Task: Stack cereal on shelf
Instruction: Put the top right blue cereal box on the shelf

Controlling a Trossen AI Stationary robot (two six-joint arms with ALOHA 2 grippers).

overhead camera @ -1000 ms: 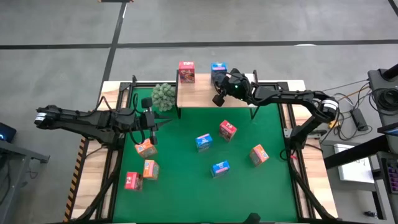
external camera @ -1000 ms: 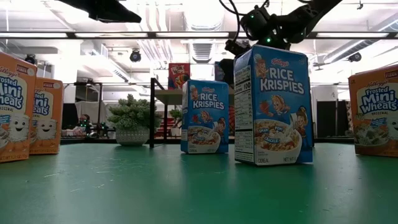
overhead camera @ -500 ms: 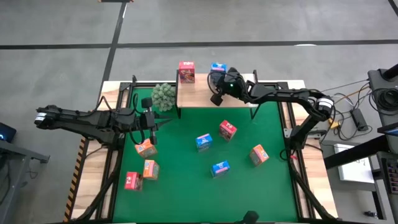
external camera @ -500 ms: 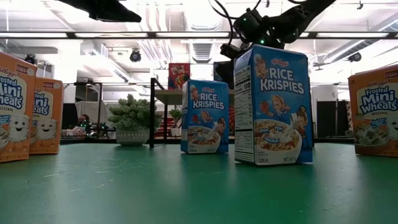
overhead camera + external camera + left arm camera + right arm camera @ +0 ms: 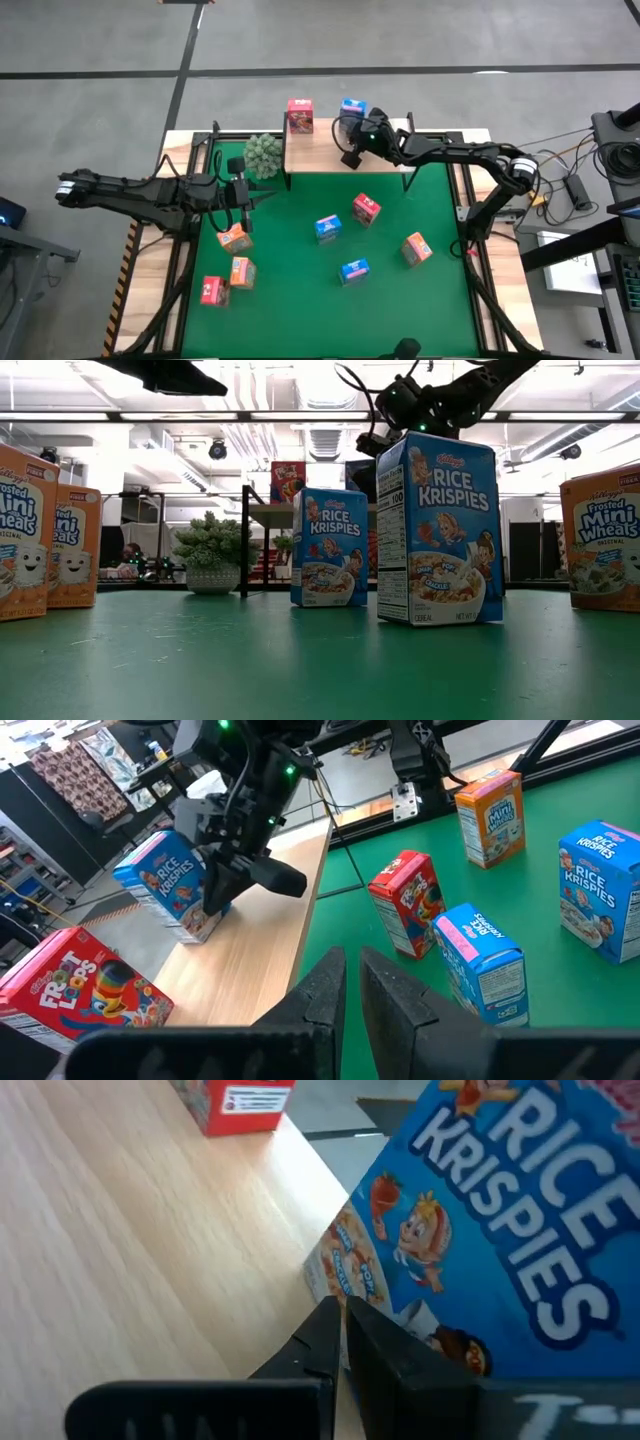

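While the right tool [image 5: 245,870], tips pressed together, sits beside the blue cereal box [image 5: 351,108] near the shelf [image 5: 320,150] back edge, bare board lies between it and the red box [image 5: 299,115]. Left tool [image 5: 350,982], also pressed together, hovers over the mat's [image 5: 300,300] left side.

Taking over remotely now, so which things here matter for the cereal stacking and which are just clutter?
Job: shelf; on it, red box and blue box by right gripper; seven boxes on green mat, e.g. orange box; left gripper.

Clutter: green plant ball.

Two boxes [image 5: 300,115] [image 5: 351,109] sit on the shelf [image 5: 320,150] at the table's far edge, plant [image 5: 263,154] just off its left end. Other seven are on the mat [image 5: 300,290]: three [image 5: 234,237] [image 5: 241,271] [image 5: 212,290] near its left edge, four [image 5: 327,228] [image 5: 366,209] [image 5: 354,270] [image 5: 416,248] mid-to-right.
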